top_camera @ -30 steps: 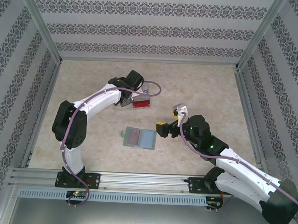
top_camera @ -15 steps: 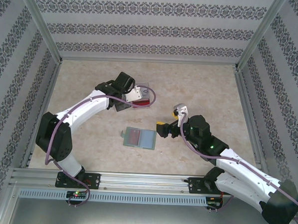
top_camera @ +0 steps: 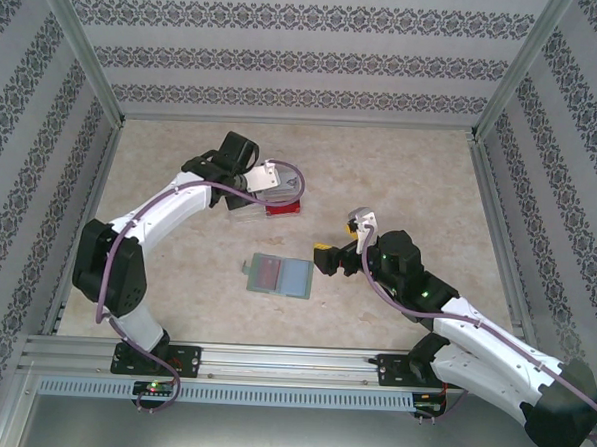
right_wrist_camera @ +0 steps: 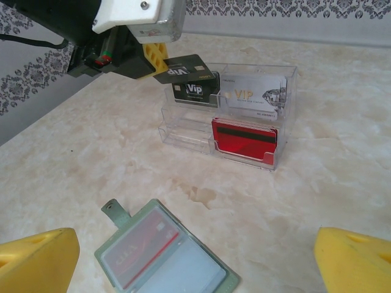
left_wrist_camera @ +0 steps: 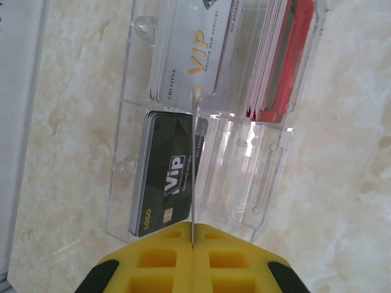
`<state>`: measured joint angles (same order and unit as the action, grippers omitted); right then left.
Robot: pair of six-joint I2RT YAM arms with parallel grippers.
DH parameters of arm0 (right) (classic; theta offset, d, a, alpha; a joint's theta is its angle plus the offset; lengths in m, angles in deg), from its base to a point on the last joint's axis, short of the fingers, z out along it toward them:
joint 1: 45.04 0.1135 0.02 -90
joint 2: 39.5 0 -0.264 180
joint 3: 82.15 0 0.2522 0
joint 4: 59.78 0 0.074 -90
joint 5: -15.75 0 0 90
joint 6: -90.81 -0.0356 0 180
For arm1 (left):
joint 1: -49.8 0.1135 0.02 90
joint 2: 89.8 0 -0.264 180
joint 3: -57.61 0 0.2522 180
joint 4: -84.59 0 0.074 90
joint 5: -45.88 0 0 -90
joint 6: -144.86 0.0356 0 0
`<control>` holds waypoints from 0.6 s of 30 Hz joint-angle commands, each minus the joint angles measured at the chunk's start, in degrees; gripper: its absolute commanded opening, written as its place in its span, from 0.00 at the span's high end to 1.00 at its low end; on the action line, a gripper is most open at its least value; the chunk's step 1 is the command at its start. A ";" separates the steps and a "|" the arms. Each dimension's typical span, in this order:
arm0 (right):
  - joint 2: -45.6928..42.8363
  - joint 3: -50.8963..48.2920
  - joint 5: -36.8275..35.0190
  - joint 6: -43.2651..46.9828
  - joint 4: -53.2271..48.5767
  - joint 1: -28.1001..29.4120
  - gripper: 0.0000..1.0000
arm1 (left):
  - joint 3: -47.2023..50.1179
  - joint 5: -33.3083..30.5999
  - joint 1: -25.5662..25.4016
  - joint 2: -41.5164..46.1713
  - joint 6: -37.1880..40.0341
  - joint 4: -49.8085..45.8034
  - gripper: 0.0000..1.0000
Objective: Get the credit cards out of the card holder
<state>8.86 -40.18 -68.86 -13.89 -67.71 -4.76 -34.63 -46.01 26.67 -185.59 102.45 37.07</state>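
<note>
Black plastic, the credit card (right_wrist_camera: 186, 66) pinched in the left tool (left_wrist_camera: 192, 245) has shifted left over the clear plastic box (right_wrist_camera: 186, 131), apparently for dropping in, while a reddish card (top_camera: 268, 272) remains in the open grey-green card holder (top_camera: 294, 277) near the wide right tool (top_camera: 340, 238).

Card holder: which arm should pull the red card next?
Likely right: the right gripper is open beside the card holder, red card exposed; the left gripper is shut on a black card over the clear box.

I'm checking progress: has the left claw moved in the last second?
Yes. The left claw, holding a black card, shifted leftward relative to the clear box.
</note>
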 commanded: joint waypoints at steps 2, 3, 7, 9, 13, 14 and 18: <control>-0.43 -0.65 -0.99 0.02 0.98 -0.10 0.02 | 0.01 1.54 1.51 -1.31 2.71 2.76 1.00; -0.37 -0.61 -1.00 0.03 0.92 -0.10 0.02 | 0.11 1.52 1.80 -1.51 2.96 2.90 1.00; -0.19 -0.61 -0.99 0.02 0.95 -0.06 0.02 | 1.04 1.48 2.53 -2.01 3.64 4.25 1.00; -0.19 -0.61 -0.99 0.02 1.07 -0.09 0.02 | 0.96 1.53 2.71 -2.45 3.73 4.36 1.00; -0.02 -0.70 -1.24 0.05 1.11 -0.09 0.02 | -0.03 1.84 2.85 -3.73 3.91 3.47 1.00; 0.09 -0.61 -1.22 0.04 1.01 -0.10 0.02 | 0.03 1.48 2.90 -4.08 4.14 3.59 1.00; 0.36 -0.61 -1.17 0.07 1.12 -0.11 0.02 | 0.60 1.12 3.00 -4.48 4.63 4.05 1.00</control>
<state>9.06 -40.18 -68.93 -13.89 -67.69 -4.79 -34.37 -45.60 28.92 -189.54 105.42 40.03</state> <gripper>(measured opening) 0.983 0.058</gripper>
